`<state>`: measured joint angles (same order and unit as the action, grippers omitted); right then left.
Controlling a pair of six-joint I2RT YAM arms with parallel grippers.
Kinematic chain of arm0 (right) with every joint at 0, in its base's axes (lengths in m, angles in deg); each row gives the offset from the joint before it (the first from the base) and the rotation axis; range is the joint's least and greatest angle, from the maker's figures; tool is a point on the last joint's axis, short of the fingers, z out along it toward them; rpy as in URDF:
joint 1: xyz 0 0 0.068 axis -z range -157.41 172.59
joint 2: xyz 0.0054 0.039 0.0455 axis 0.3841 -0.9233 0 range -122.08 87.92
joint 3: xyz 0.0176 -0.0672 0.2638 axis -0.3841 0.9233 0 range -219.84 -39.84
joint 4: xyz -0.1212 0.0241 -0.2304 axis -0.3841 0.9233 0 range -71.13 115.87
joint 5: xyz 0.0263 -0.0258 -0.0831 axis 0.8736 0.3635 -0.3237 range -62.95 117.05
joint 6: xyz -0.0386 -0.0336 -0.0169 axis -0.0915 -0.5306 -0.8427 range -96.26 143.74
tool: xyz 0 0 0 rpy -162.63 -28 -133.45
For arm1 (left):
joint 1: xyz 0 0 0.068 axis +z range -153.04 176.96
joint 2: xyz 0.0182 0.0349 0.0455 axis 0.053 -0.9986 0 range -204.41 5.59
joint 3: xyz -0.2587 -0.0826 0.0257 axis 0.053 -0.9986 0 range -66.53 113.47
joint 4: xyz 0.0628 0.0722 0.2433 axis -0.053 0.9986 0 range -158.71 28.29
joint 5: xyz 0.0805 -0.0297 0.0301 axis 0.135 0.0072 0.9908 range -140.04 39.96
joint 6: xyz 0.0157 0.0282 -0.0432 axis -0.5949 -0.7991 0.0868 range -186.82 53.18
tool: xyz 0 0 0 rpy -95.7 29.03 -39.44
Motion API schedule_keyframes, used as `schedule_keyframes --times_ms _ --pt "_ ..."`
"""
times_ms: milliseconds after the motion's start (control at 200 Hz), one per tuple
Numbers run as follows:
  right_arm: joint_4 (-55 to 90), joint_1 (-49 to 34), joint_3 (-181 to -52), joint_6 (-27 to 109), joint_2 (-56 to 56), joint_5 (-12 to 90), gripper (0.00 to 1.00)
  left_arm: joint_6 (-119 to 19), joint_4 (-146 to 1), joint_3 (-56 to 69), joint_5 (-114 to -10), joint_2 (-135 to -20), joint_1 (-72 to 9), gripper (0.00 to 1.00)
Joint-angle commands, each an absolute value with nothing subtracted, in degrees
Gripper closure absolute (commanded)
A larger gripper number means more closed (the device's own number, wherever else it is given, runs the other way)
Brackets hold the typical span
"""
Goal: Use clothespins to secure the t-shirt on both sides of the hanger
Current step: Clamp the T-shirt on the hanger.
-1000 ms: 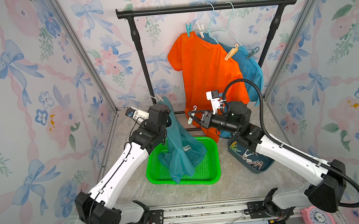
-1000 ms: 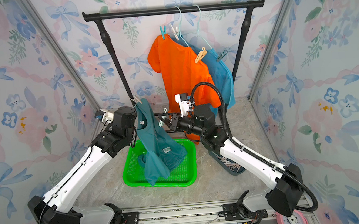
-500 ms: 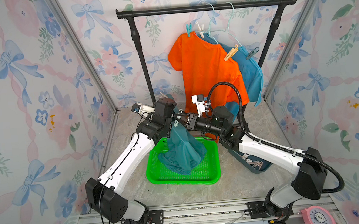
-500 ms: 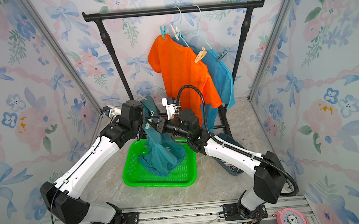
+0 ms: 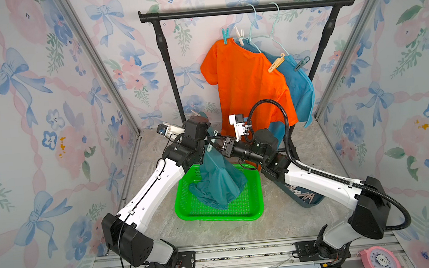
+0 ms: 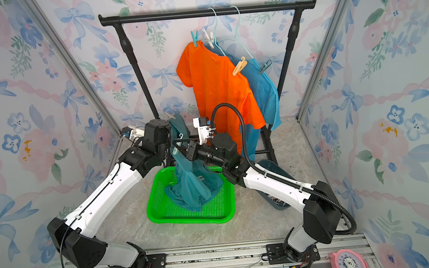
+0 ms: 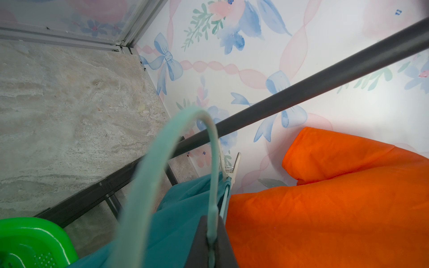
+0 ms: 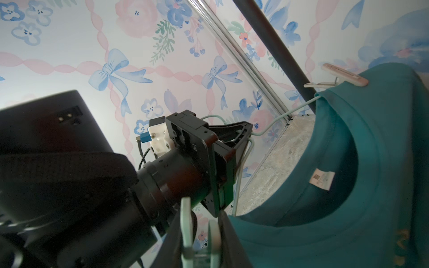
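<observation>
L gripper (image 7: 211, 232) jaws pressed tight on mint hanger (image 7: 137, 181) — teal t-shirt (image 5: 217, 182) trails into green basket (image 5: 188, 213); R gripper (image 8: 200, 232) jaws pinch pale-green clothespin (image 8: 185, 220) near collar.

Beige marbled surface (image 5: 282, 221) stretching between the flowered walls, green mesh tray (image 5: 215, 217) sitting on it near the middle, dark blue bin (image 5: 308, 204) resting near the tray on the right arm's side, black clothes rack (image 5: 170, 77) standing at the back.

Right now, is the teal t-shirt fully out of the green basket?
No, partly in: the teal t-shirt has its lower end bunched in the green basket, its collar raised on the hanger.
</observation>
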<state>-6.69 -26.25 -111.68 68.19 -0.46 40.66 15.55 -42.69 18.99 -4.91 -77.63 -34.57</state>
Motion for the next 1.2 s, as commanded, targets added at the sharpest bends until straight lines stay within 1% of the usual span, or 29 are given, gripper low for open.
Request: schedule_keyframes --times_ms 0,205,430,455,675,1195 --pt "-7.1 -28.5 -110.1 63.3 0.6 36.7 0.88 16.6 -43.0 20.8 -3.7 -76.7 -34.6 1.0" --pt "-7.9 -29.2 -108.8 61.6 1.1 34.5 0.9 16.4 -43.0 21.6 -3.1 -76.7 -34.7 1.0" --pt "-8.5 -29.9 -107.2 59.9 1.9 31.5 0.91 16.2 -43.0 21.9 -3.1 -76.8 -34.4 1.0" --pt "-8.5 -30.0 -107.3 58.0 2.0 31.3 0.91 16.2 -43.0 21.8 -3.3 -76.8 -34.3 1.0" --pt "-7.0 -30.0 -108.6 54.9 3.4 30.0 0.91 16.3 -43.0 21.7 -3.6 -76.6 -34.2 1.0" --pt "-8.5 -31.8 -107.2 54.9 3.0 28.8 0.91 15.2 -43.0 22.5 -2.8 -76.8 -33.6 1.0"
